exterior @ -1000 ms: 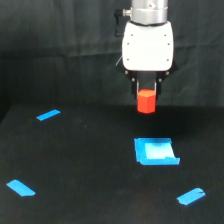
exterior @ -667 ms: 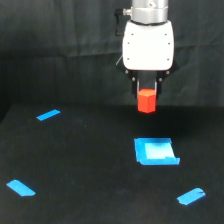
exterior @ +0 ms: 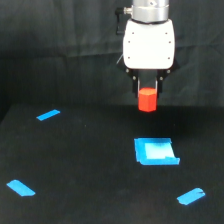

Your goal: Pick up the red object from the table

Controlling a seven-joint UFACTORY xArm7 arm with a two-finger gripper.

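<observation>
blue square patch [exterior: 155, 151], three blue tape strips [exterior: 48, 115]

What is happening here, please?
One robot arm is holding the red object in its tool, lifted above the black table. The object hangs from the tool's tip, not touching the surface. A blue square patch lies on the table below it, toward the camera, and three blue tape strips lie farther out.
</observation>
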